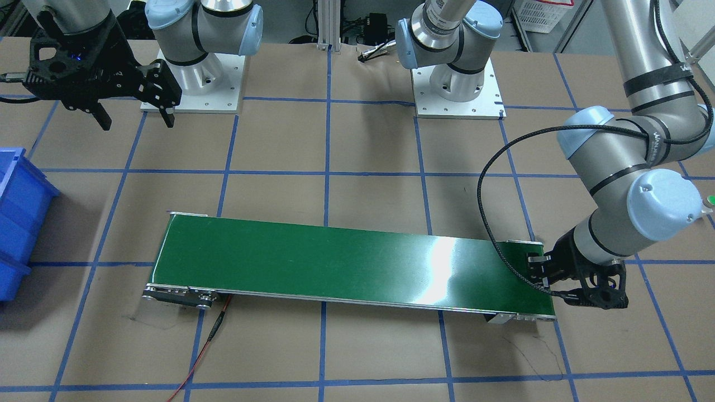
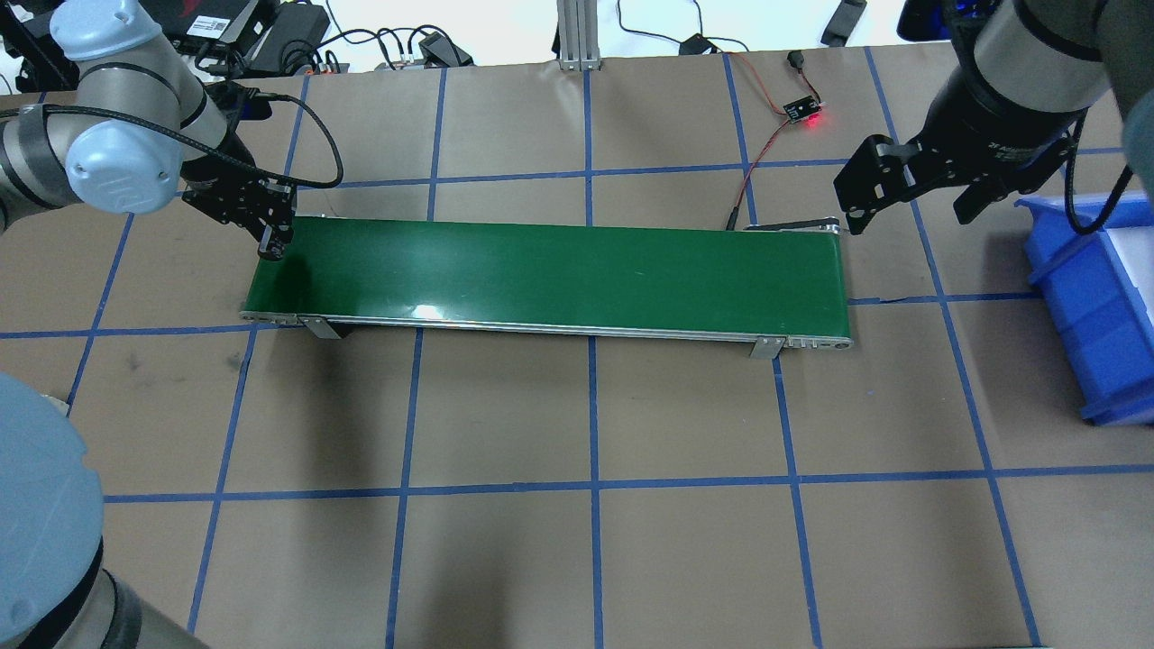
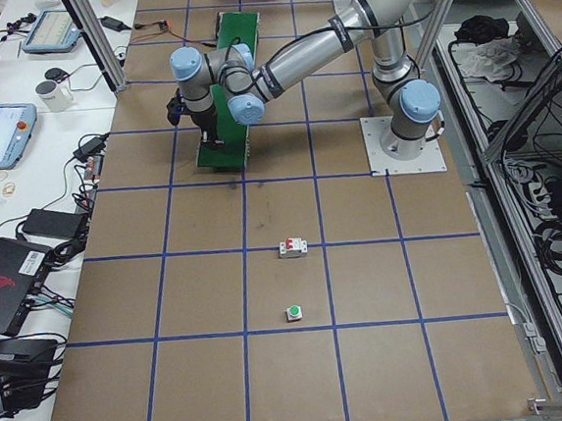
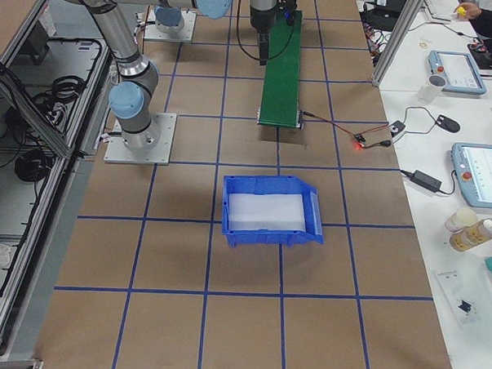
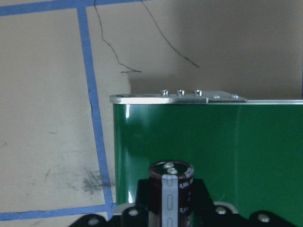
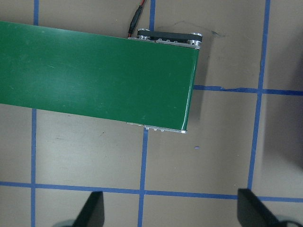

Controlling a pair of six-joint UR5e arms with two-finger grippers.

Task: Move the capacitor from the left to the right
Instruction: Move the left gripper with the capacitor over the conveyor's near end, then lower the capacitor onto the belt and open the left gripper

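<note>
Brown cardboard gridded with blue tape covers the table (image 2: 505, 406), and a green conveyor belt (image 2: 559, 270) lies across its middle. At the belt's left end the left gripper (image 2: 273, 245) has its fingers (image 5: 201, 203) pinching the capacitor (image 5: 171, 189), which stands with its terminal end uppermost in the wrist view, just over the belt's edge, so setting it down there looks like the next move. Well apart, off the belt's right end near the blue bin (image 2: 1091, 297), the right gripper (image 2: 911, 209) hangs with fingers spread.
</note>
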